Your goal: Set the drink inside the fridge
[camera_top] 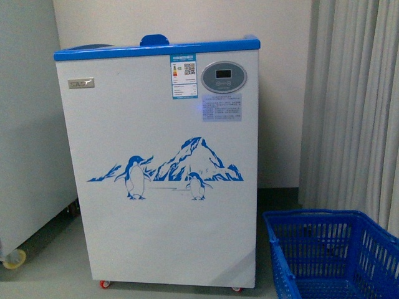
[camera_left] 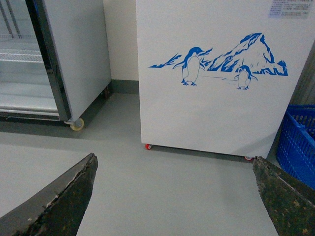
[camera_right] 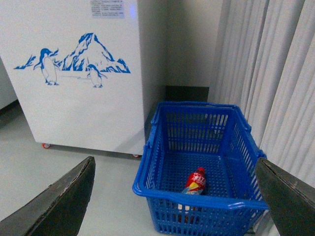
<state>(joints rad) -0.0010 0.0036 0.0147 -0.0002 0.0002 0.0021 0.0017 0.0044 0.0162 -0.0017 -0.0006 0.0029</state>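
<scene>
Lying on the mesh bottom of the blue shopping basket [camera_right: 197, 105], the drink [camera_right: 195, 181] shows you its red cap and red label; the near basket wall hides its lower part. The basket sits on the grey floor [camera_top: 56, 274] just beside the fridge [camera_top: 162, 187], on its right, between it and the pale curtain [camera_top: 355, 93]. The fridge lid [camera_top: 156, 48] is down, blue-rimmed. The oval display panel [camera_top: 224, 76] is at the upper right of the front, the penguin decal [camera_top: 165, 168] mid-front, red casters [camera_top: 105, 284] underneath. A grey-white cabinet [camera_top: 28, 124] stands left of the fridge; your left wrist view shows wire shelves [camera_left: 22, 56] inside it. Your right end effector [camera_right: 174, 160] is released, fingers spread wide, holding nothing, basket ahead of it. Your left end effector [camera_left: 173, 160] is released too, empty, facing the fridge front.
</scene>
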